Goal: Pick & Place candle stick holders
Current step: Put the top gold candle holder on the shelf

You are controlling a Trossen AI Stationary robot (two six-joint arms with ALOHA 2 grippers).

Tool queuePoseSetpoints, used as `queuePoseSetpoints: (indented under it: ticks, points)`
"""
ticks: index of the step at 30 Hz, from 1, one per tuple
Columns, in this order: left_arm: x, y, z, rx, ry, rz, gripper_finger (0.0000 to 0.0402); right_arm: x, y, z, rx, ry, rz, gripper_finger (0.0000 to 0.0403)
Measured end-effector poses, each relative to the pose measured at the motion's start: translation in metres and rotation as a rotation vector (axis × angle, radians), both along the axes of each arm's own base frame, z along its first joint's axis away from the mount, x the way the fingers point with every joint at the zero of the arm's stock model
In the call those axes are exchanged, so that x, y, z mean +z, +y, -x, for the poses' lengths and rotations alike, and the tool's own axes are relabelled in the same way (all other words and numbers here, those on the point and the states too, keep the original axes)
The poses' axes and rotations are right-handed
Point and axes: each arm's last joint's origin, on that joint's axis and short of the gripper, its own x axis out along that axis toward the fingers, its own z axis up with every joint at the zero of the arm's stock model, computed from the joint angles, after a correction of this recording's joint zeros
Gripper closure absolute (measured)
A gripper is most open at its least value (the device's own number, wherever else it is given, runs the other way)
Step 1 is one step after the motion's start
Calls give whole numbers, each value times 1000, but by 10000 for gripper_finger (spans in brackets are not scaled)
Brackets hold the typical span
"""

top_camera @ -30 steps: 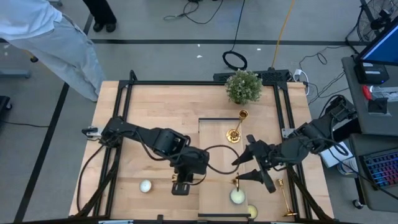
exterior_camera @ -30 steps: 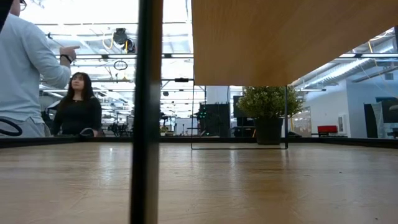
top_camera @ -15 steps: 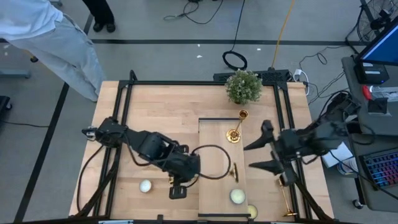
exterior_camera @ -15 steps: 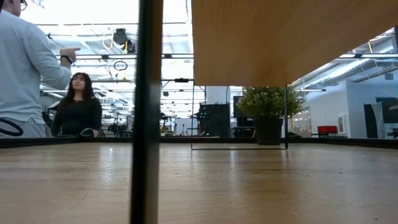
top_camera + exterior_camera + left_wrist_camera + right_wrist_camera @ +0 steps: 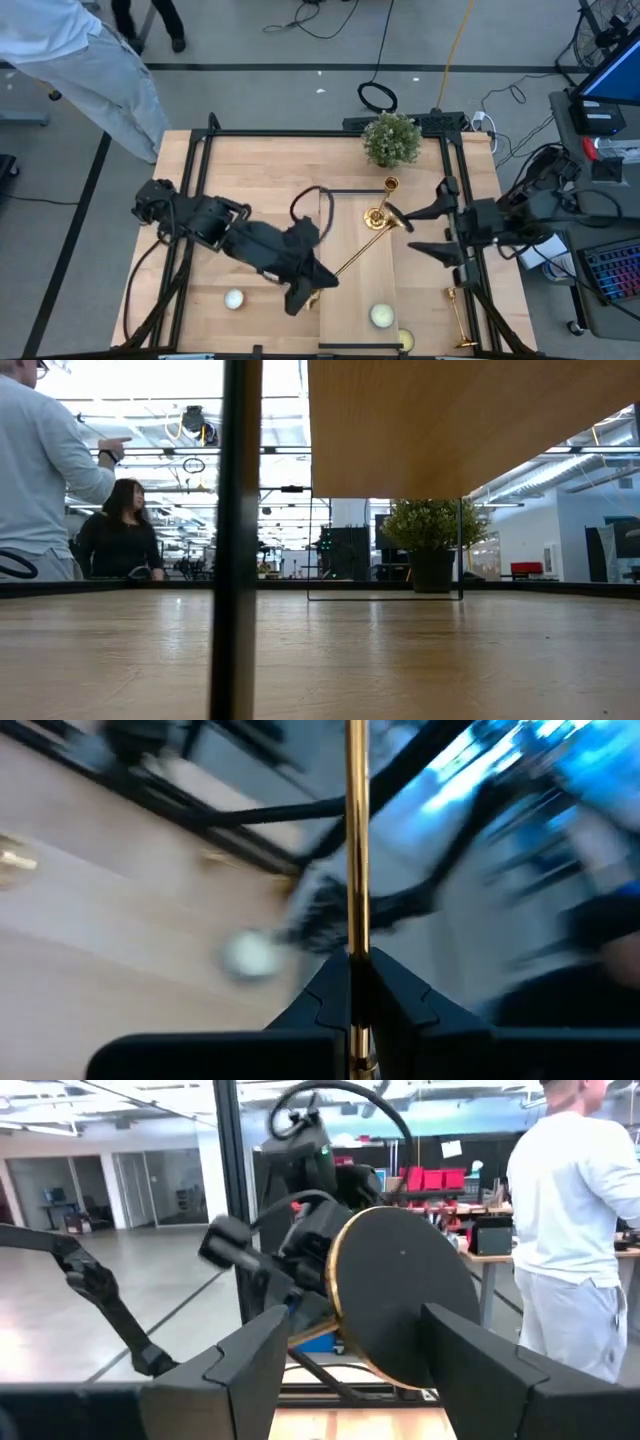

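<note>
High view: left gripper (image 5: 312, 290) pinches a candle stick holder (image 5: 357, 256) by its stem, base pointing toward the spread right gripper (image 5: 425, 232).
Left wrist view: fingers (image 5: 330, 995) pressed on the stem.
Right wrist view: round base sits between the parted fingers (image 5: 245, 1360).

A potted plant (image 5: 391, 138) stands at the far edge of the wooden bench (image 5: 260, 180). Beyond the plant, cables (image 5: 378, 60) trail across grey floor (image 5: 260, 90). Ceiling lights (image 5: 130, 380) glow over a person (image 5: 122, 530) behind the bench.

Robotics lab: framed wooden table (image 5: 260, 190), floor cables (image 5: 380, 60), monitor (image 5: 612, 70), open-plan hall.
</note>
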Motion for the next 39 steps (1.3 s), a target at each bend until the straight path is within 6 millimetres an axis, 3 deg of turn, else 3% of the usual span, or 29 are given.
queuePoseSetpoints:
  ticks: [7,13,20,24,31,39]
  points:
    - [26,7,3,-61,-7,494,387,-3,1,-1,-15,17,41,181]
    - [29,10,6,-71,18,570,387,-5,1,-2,-25,27,74,181]
    - [46,0,23,-109,-31,662,386,-12,5,-5,-11,65,134,181]
    - [47,-10,30,-101,-11,704,386,-14,3,-6,-123,85,147,178]
    - [44,-27,40,-20,117,909,386,-29,7,-14,-194,180,317,149]
    - [41,-27,41,-54,492,1243,386,-43,27,-25,-157,215,450,138]
